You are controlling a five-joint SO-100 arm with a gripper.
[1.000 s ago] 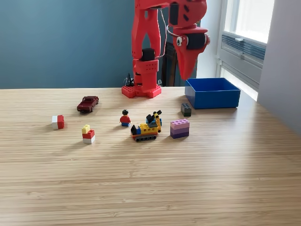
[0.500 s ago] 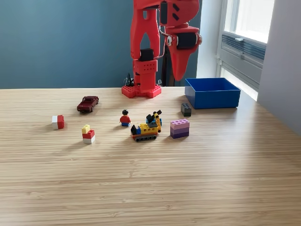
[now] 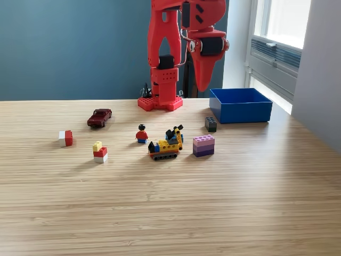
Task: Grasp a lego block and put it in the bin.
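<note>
Exterior view
Arm: red SO-100-type arm (image 3: 170,53), its base standing at the far edge of the counter (image 3: 170,202), at about 12 o'clock from the toy cluster.
Gripper: the gripper (image 3: 203,87) points straight down, raised well above the counter, just to the left of the bin in this view; the jaws read as one closed tapered tip with nothing between them, so clenched and empty.
Bin: blue rectangular bin (image 3: 241,105) on the counter at the exterior view's right, at about 2 o'clock from the toy cluster; its inside is mostly hidden by the near wall.
Dark block: small dark lego block (image 3: 211,124) on the counter just in front of the bin's near left corner, apart from it.
Purple block: pink-and-purple lego stack (image 3: 203,145) at 6 o'clock from the dark block, near it.
Vehicle: yellow, blue and black lego vehicle (image 3: 167,143) just left of the purple stack, not touching.
Minifigure: red-shirted lego minifigure (image 3: 141,134) upright at 10 o'clock from the vehicle.
Toy car: dark red toy car (image 3: 99,117) at 10 o'clock from the minifigure, well apart.
Small stack: yellow, red and white lego stack (image 3: 99,152) at 6 o'clock from the car.
Red-white block: red and white lego block (image 3: 65,138) at 10 o'clock from that stack.
</note>
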